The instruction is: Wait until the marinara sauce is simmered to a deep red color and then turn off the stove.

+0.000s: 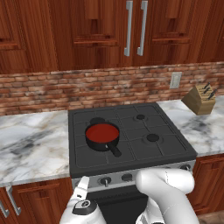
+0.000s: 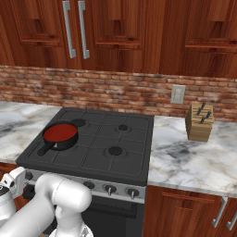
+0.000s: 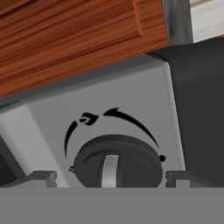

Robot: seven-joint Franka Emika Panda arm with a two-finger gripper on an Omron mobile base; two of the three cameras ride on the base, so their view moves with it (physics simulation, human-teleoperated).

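Observation:
The marinara sauce (image 1: 102, 132) (image 2: 60, 132) is a flat deep red disc in a small black saucepan (image 1: 114, 150) on the stove's (image 1: 144, 151) (image 2: 125, 157) front-left burner, handle toward the front. My gripper (image 1: 82, 183) (image 2: 15, 178) is low at the left end of the silver knob strip. In the hand view the gripper (image 3: 109, 178) is open, its fingertips (image 3: 41, 177) standing either side of a dark round knob (image 3: 116, 164) with a silver pointer, close in front of it. Nothing is held.
Other knobs (image 1: 105, 180) (image 2: 109, 188) line the front strip. A wooden knife block (image 1: 200, 99) (image 2: 200, 121) stands on the marble counter (image 1: 30, 144) right of the stove. Wooden cabinets (image 1: 87, 30) hang above a brick backsplash with a wall outlet (image 1: 175, 80).

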